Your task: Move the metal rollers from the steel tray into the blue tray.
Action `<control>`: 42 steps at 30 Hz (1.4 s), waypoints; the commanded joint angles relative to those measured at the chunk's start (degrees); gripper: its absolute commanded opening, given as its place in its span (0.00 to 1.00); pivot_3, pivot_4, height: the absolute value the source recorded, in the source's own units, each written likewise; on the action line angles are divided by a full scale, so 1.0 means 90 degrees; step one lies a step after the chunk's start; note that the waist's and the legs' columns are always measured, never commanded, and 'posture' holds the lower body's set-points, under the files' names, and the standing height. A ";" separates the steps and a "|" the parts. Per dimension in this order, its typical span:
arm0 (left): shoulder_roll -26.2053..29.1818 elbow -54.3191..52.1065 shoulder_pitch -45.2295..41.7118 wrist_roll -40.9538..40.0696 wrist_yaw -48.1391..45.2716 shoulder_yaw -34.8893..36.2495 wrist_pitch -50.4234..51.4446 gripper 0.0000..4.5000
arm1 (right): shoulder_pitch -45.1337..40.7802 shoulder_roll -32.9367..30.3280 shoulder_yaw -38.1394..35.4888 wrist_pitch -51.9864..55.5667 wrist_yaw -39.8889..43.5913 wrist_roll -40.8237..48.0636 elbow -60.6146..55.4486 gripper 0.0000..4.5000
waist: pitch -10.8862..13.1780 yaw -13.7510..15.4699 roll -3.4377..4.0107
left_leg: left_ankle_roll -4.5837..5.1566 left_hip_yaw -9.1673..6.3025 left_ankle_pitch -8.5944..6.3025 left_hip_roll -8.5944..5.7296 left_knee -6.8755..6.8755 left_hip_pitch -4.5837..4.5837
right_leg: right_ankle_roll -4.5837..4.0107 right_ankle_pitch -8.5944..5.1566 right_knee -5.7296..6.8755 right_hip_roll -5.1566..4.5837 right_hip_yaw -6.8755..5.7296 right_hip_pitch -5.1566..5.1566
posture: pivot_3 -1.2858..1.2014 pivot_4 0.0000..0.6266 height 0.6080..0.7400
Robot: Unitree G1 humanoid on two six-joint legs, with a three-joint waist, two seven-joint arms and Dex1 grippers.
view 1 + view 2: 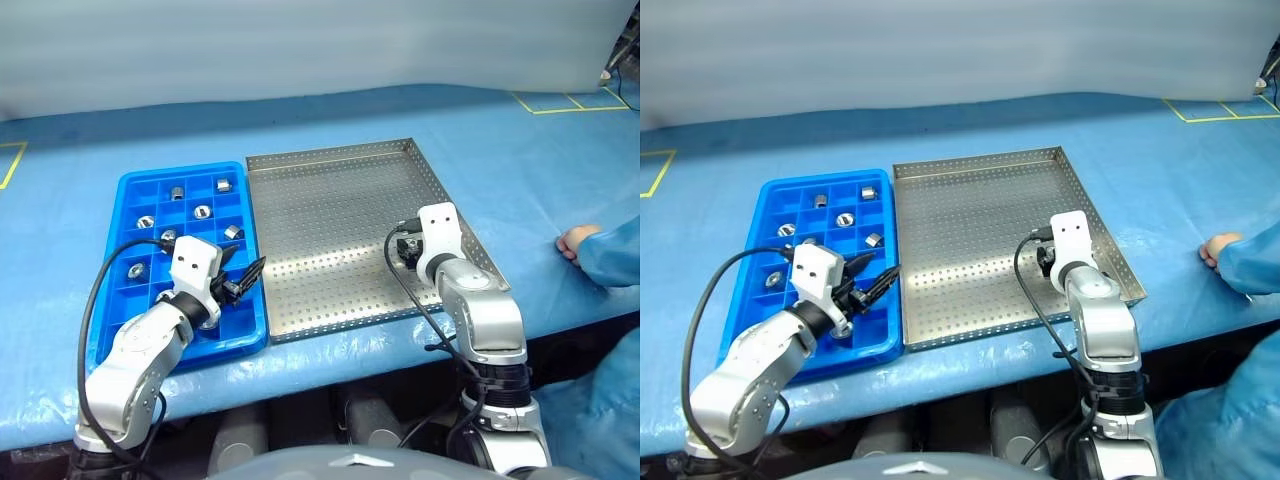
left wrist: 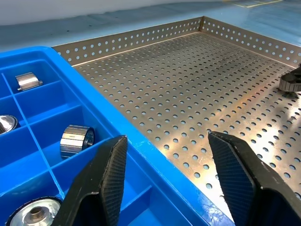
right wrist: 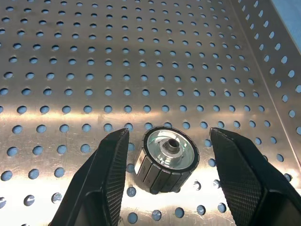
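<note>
A blue sheet covers the table (image 1: 330,110), with a pale wall behind and yellow tape at the far corners.

One roller (image 3: 165,159) is left in the steel tray (image 1: 340,200), lying on the perforated floor toward the tray's 4 o'clock corner, near the right rim. The right gripper (image 3: 164,181) hangs just above it, jaws open with a finger on either side and neither touching; it holds nothing. To do this step well, I would lower the jaws until the pads sit level with the roller's ribbed side, keep it centred between them, then close squarely so it does not roll or squirt out.

The left gripper (image 2: 167,181) is also open and empty, over the near right edge of the blue tray (image 1: 135,190), which lies touching the steel tray at its 9 o'clock side. Several rollers (image 1: 202,211) already sit in separate compartments there.

That left gripper stands in the carry path and may need to give way. A person's hand (image 1: 578,241) rests on the table at 3 o'clock, well apart from the trays.
</note>
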 commanded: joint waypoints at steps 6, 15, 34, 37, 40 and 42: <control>-0.0100 -0.0066 -0.0108 0.0052 0.0082 0.0014 -0.0181 0.67 | -0.0166 0.0081 -0.0075 0.0125 -0.0330 0.0058 -0.0057 0.64 | 0.0000 0.0000 0.0000 | 0.0000 0.0000 0.0000 0.0001 0.0000 0.0001 | 0.0000 0.0000 0.0001 0.0001 0.0000 0.0000 | 0.48 0.24 1.00; -0.0127 -0.0068 -0.0112 0.0096 0.0108 -0.0008 -0.0172 0.67 | -0.0172 0.0262 -0.0229 0.0086 -0.0460 0.0262 0.0082 0.64 | 0.0000 -0.0001 0.0000 | 0.0000 -0.0001 0.0000 0.0001 -0.0001 0.0000 | 0.0000 0.0000 0.0000 0.0001 -0.0001 0.0000 | 0.48 0.24 1.00; 0.0301 -0.0336 0.0203 0.0170 0.0165 0.0743 -0.0012 0.67 | -0.0263 0.0410 0.1118 -0.1522 0.1127 0.1387 -0.0770 0.37 | 0.0005 -0.0037 0.0008 | 0.0000 -0.0002 0.0000 0.0014 -0.0013 0.0002 | 0.0002 0.0000 0.0002 0.0014 0.0003 -0.0009 | 0.50 0.24 1.00; 0.0578 -0.0289 0.0318 0.0361 0.0268 0.1010 0.0095 0.67 | -0.0418 0.0497 0.1760 -0.2033 0.1480 0.1444 -0.0630 0.37 | 0.0006 -0.0028 0.0009 | 0.0000 -0.0006 0.0000 0.0022 -0.0018 0.0003 | -0.0002 -0.0002 0.0003 0.0023 -0.0002 -0.0011 | 0.50 0.24 1.00; 0.0679 -0.0316 0.0355 0.0357 0.0349 0.1263 0.0219 0.67 | -0.0731 0.0702 0.2246 -0.1932 0.1868 0.1679 -0.0198 0.37 | 0.0006 0.0060 0.0007 | 0.0000 -0.0012 0.0000 0.0021 -0.0015 -0.0001 | -0.0008 -0.0006 0.0002 0.0018 -0.0010 -0.0009 | 0.51 0.24 1.00; 0.0685 -0.0366 0.0384 0.0338 0.0405 0.1395 0.0293 0.67 | -0.0908 0.0889 0.2716 -0.1971 0.2001 0.1649 0.0166 0.37 | 0.0006 0.0086 0.0006 | 0.0000 -0.0013 0.0000 0.0016 -0.0012 0.0000 | -0.0006 -0.0005 0.0000 0.0006 -0.0010 -0.0008 | 0.52 0.24 1.00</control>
